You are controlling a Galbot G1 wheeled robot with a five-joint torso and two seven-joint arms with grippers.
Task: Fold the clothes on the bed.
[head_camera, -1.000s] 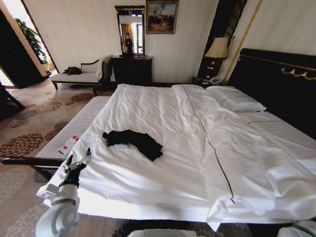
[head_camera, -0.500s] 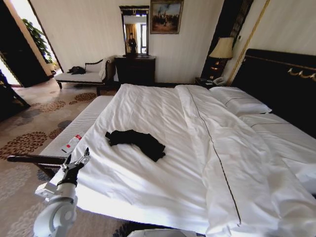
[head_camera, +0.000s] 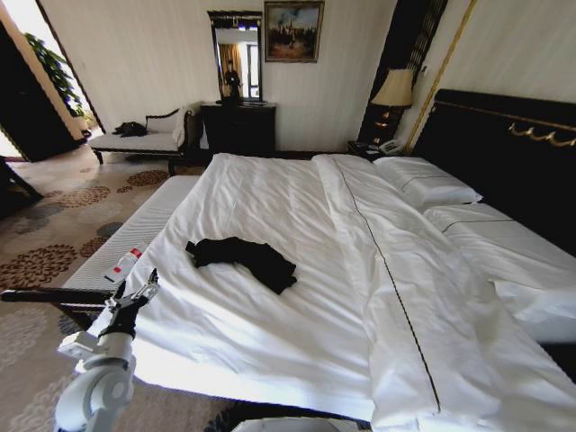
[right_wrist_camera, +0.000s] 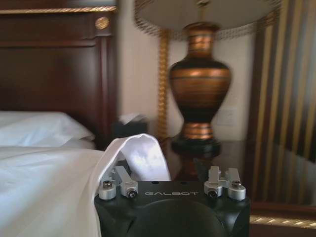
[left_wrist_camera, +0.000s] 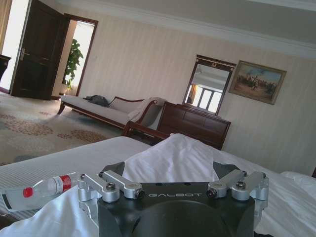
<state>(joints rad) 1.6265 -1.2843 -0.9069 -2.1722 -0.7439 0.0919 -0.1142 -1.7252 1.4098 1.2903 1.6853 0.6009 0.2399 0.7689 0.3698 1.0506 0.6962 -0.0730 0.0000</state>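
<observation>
Head view: hotel room, wide white bed [head_camera: 297, 297], patterned carpet [head_camera: 54, 225].
Crumpled black T-shirt [head_camera: 241, 257] lies on the wrinkled duvet, well apart from the left gripper [head_camera: 135, 297], whose fingers are spread and empty by the bed's near corner. A striped bench [head_camera: 135, 236] beside the bed carries a plastic bottle [head_camera: 124, 264]. The right gripper [right_wrist_camera: 170, 174], fingers parted, touches a white sheet fold near a bronze lamp [right_wrist_camera: 200, 94].
</observation>
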